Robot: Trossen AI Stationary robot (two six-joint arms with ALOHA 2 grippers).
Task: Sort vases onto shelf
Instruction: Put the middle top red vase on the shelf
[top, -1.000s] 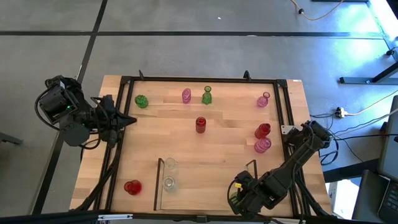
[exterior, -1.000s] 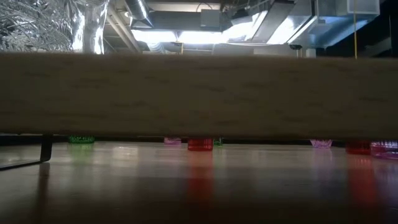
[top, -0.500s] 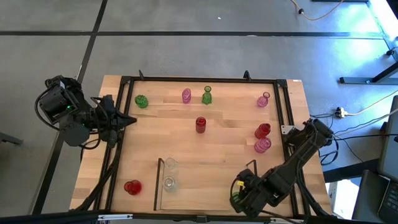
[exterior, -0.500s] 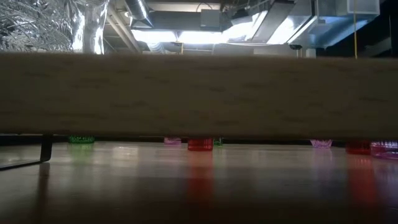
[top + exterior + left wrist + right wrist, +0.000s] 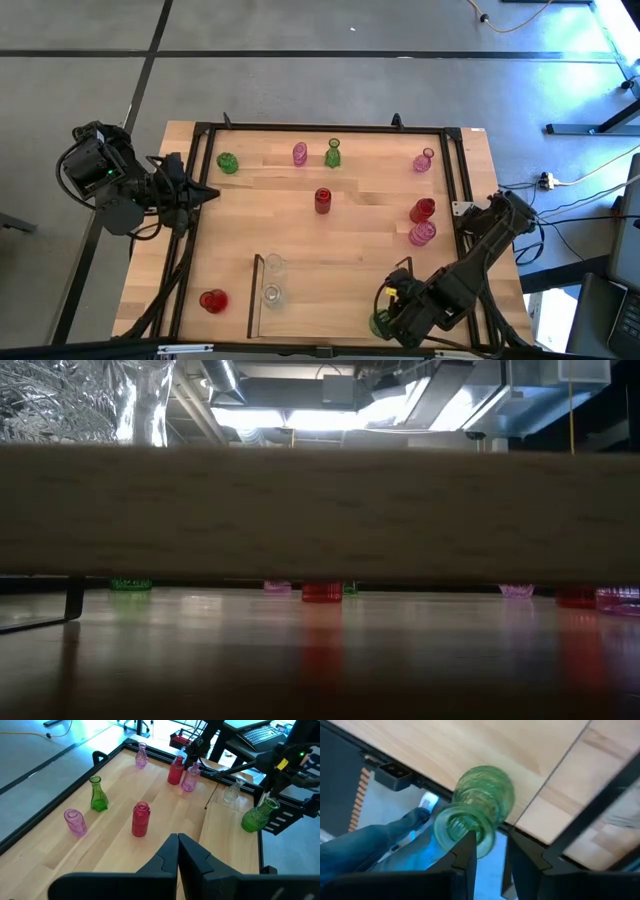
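the right gripper [image 5: 385,322] is at the near edge of the table, by the right end of the shelf [image 5: 257,285], and its fingers are part open above a ribbed green vase [image 5: 482,800]. in the right wrist view the two dark fingers [image 5: 465,851] sit above the vase's mouth, and the vase stands by the table's edge, with wood board on one side and a person's jeans and shoe [image 5: 426,802] on the floor below. the left wrist view shows the same green vase standing below that gripper just inside the shelf's right-hand rail. the left gripper [image 5: 207,193] waits at the table's left side, its fingers pressed fully together and holding nothing. inside the shelf two clear vases [image 5: 272,266] stand one behind the other at its left end. a round red vase [image 5: 212,300] sits just outside the shelf to the left. farther back on the table stand a squat green vase [image 5: 227,162], a pink vase [image 5: 299,153], a narrow-necked green vase [image 5: 332,153] just beside it, and a red vase [image 5: 322,200] near the middle. toward the right side are a small pink vase [image 5: 423,160], a red vase [image 5: 422,210] and a pink vase [image 5: 421,233] next to each other. the low view is mostly blocked by a wood panel [image 5: 320,510], with only the vase bases visible under it.
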